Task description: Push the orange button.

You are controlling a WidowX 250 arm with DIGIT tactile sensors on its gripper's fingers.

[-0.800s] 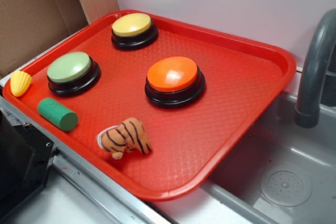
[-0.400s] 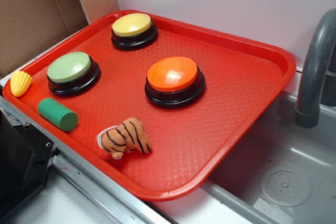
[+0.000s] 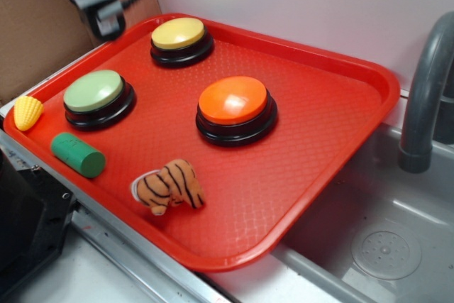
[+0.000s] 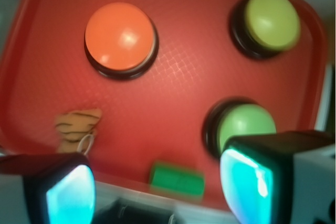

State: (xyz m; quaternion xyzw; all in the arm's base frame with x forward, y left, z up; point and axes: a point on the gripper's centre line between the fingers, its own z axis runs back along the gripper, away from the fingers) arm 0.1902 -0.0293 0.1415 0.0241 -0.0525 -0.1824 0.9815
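Note:
The orange button (image 3: 233, 101) has a glossy orange dome on a black base and sits near the middle of the red tray (image 3: 319, 125). My gripper (image 3: 108, 28) hangs high at the back left, above the tray's far left rim and well away from the button. In the wrist view the orange button (image 4: 121, 36) lies far below at the upper left. My gripper (image 4: 157, 192) is open there, its two cyan pads wide apart with nothing between them.
A yellow button (image 3: 178, 33) stands at the tray's back and a pale green button (image 3: 93, 91) at its left. A green cylinder (image 3: 78, 154), a toy tiger (image 3: 169, 186) and a toy corn (image 3: 27, 112) lie near the front left. The sink (image 3: 383, 246) and faucet (image 3: 425, 97) are at the right.
My gripper has come into the exterior view at the top left, above the tray's far left rim. Nothing on the tray has moved.

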